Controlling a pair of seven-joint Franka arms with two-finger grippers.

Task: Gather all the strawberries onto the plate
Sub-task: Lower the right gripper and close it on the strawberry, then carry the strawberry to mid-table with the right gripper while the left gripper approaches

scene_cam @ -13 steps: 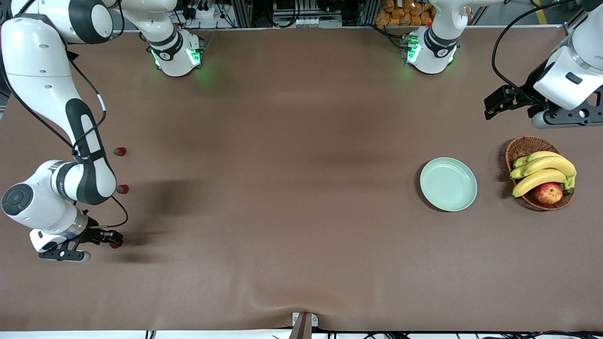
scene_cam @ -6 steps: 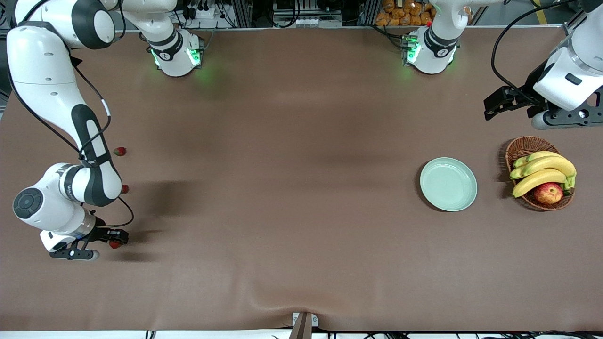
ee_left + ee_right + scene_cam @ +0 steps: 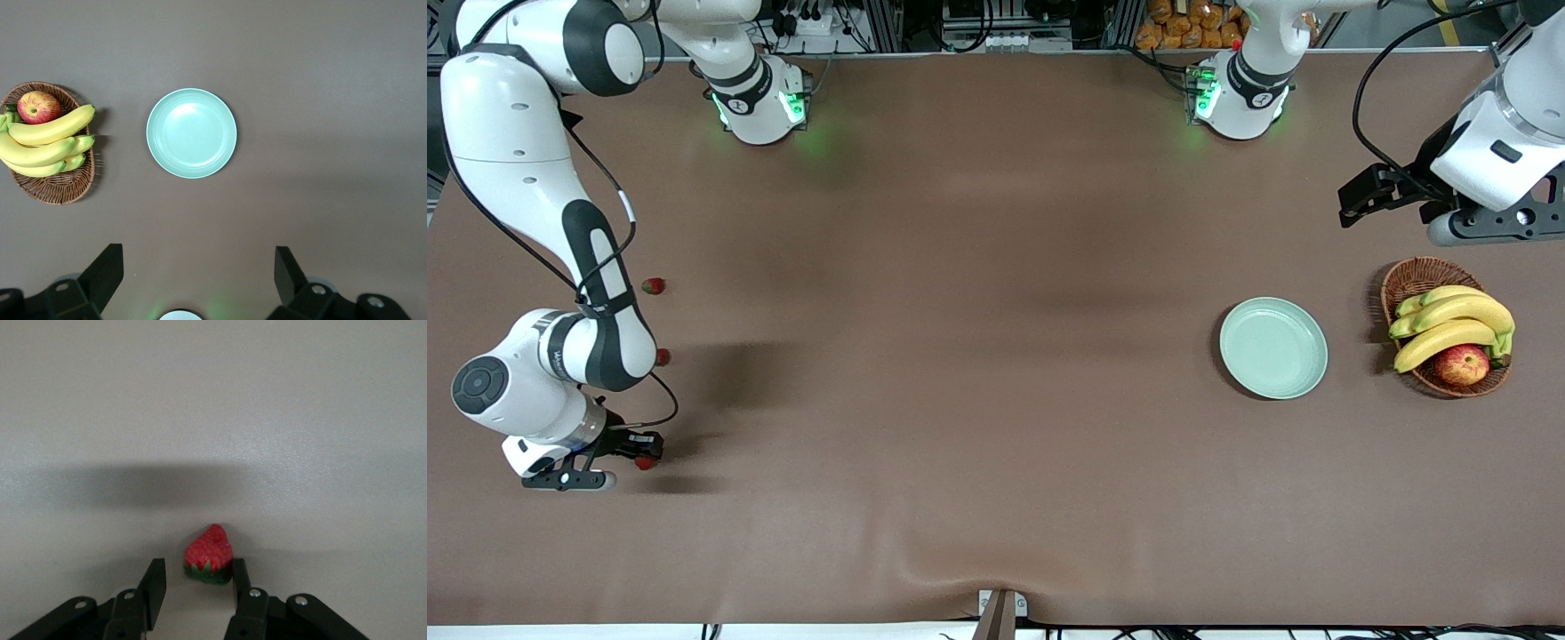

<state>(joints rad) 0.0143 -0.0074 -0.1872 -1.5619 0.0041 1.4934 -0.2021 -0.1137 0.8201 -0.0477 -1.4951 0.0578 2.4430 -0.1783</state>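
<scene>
Three strawberries lie toward the right arm's end of the table. One strawberry [image 3: 653, 285] is in the open, and a second [image 3: 662, 357] is partly hidden by the right arm. The third [image 3: 645, 462] [image 3: 209, 555] lies at the tips of my right gripper [image 3: 644, 444] [image 3: 197, 577]. That gripper is low and open, and one fingertip [image 3: 239, 572] touches the berry. The mint-green plate [image 3: 1272, 348] [image 3: 191, 133] is empty. My left gripper [image 3: 1360, 194] [image 3: 198, 267] waits open and empty, high over the table beside the basket.
A wicker basket [image 3: 1414, 277] [image 3: 57, 190] with bananas [image 3: 1449, 320] and a red-yellow apple [image 3: 1462, 364] stands beside the plate, toward the left arm's end. A cable clamp [image 3: 1000, 609] sits at the table's near edge.
My right gripper has shifted a little toward the left arm's end, closing in on the nearest strawberry. The berry stays put. The left arm has barely moved.
</scene>
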